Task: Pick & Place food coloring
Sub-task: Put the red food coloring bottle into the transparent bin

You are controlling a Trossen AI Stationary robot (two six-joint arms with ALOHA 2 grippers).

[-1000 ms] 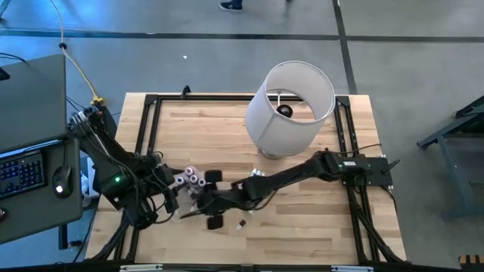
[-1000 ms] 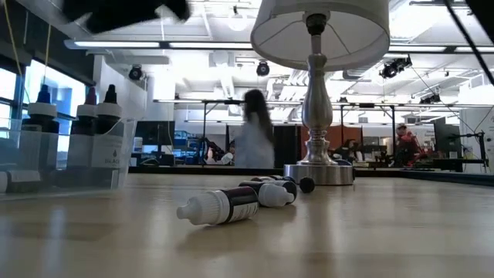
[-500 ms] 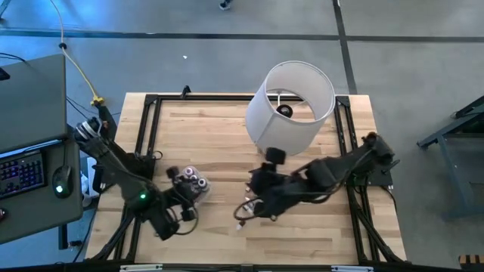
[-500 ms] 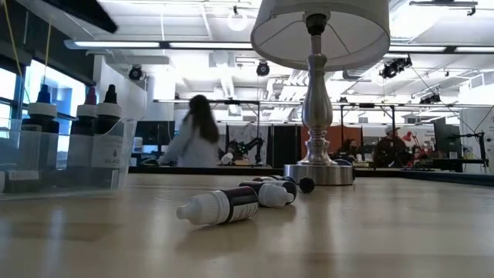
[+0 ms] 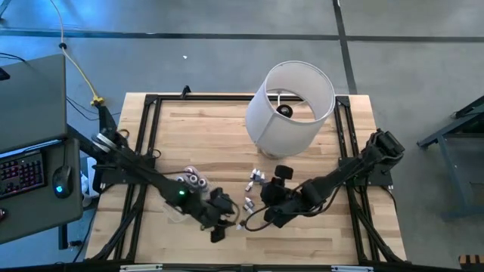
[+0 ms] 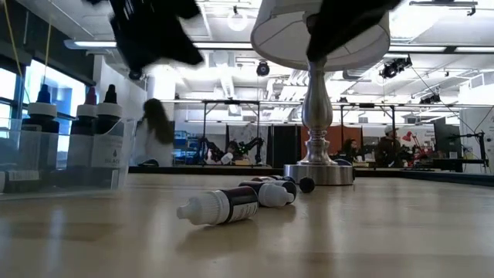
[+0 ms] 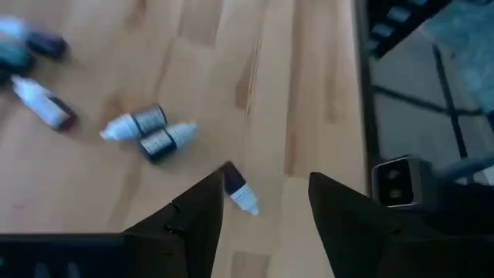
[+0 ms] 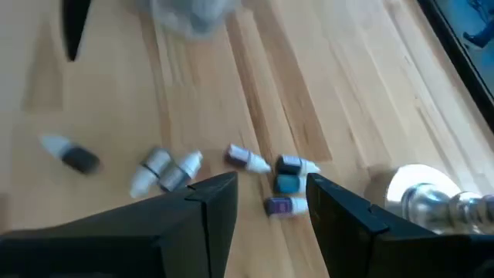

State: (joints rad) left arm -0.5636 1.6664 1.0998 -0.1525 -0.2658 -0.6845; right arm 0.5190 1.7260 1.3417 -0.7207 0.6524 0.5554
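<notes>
**Both claws spread, nothing held**

Left gripper: fingers parted, empty, above the table; one small food coloring bottle lies flat just beyond its tips, clear of both fingers. Right gripper: fingers parted, empty, above a loose cluster of bottles. Bottles are whitish with dark bodies, all lying down. A clear tub holds upright bottles. A lamp stands behind the right gripper.

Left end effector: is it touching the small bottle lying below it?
Apart. The left wrist view shows the left end effector open and empty, with the bottle on the wooden table farther off, seen through the gap between the fingers.
</notes>
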